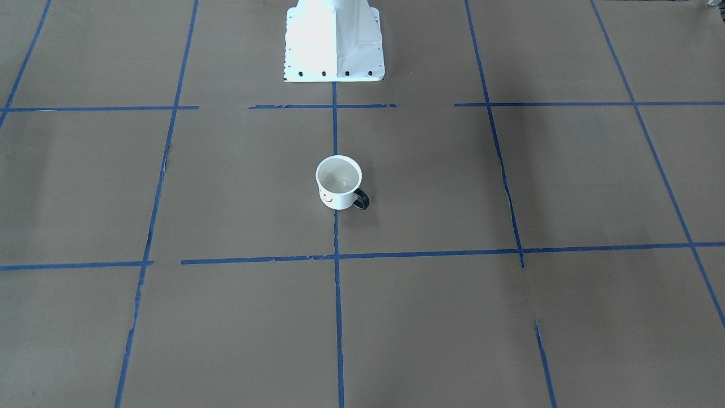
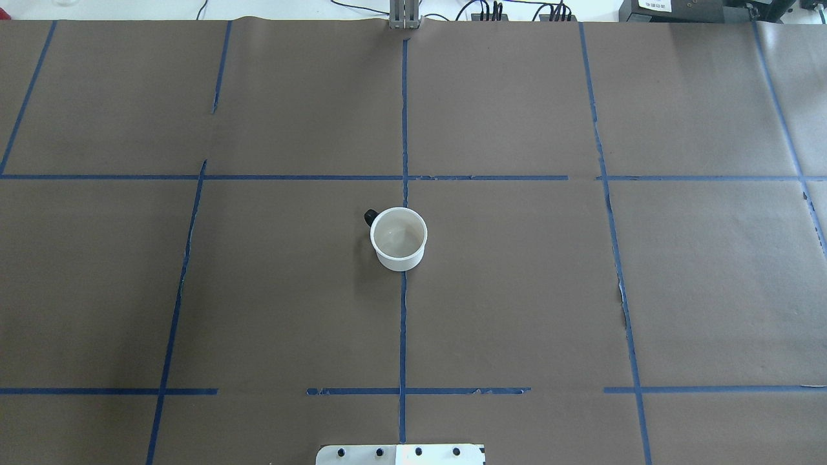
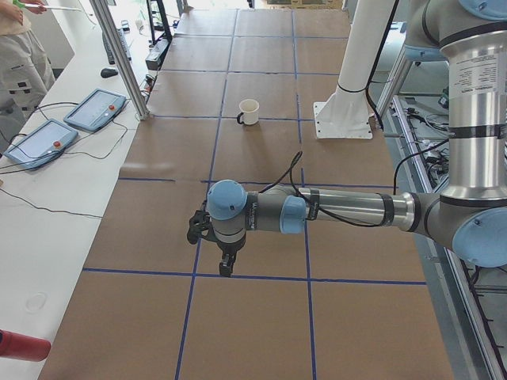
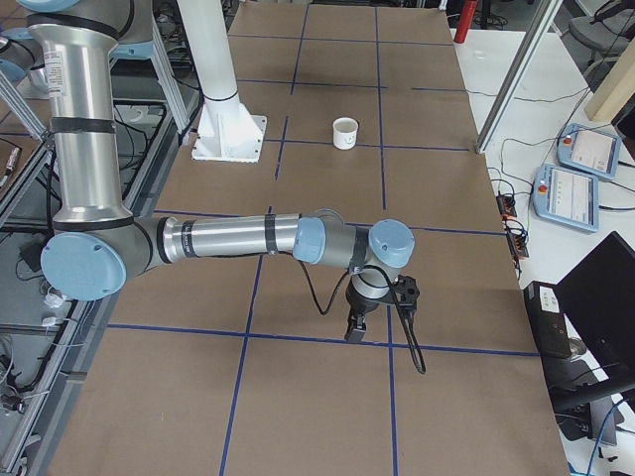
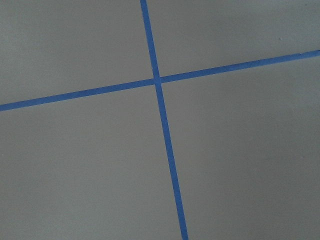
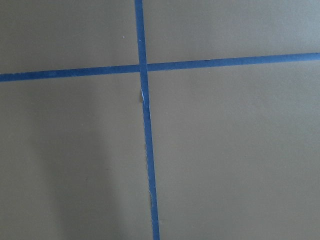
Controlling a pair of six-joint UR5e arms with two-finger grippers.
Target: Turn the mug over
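Observation:
The white mug (image 1: 338,182) stands upright, mouth up, near the table's middle on a blue tape line. Its dark handle (image 1: 361,199) and part of a black smiley face show. It also shows in the overhead view (image 2: 398,237), the exterior left view (image 3: 249,112) and the exterior right view (image 4: 344,133). My left gripper (image 3: 226,265) hangs over the table's left end, far from the mug. My right gripper (image 4: 354,330) hangs over the right end, also far away. I cannot tell whether either is open or shut. Both wrist views show only brown paper and crossing tape.
The white robot pedestal (image 1: 333,42) stands at the table's edge behind the mug. Two teach pendants (image 3: 95,108) and a metal post (image 3: 119,55) sit on the white bench past the far edge. An operator (image 3: 20,47) stands there. Blue tape lines (image 2: 404,129) grid the brown paper.

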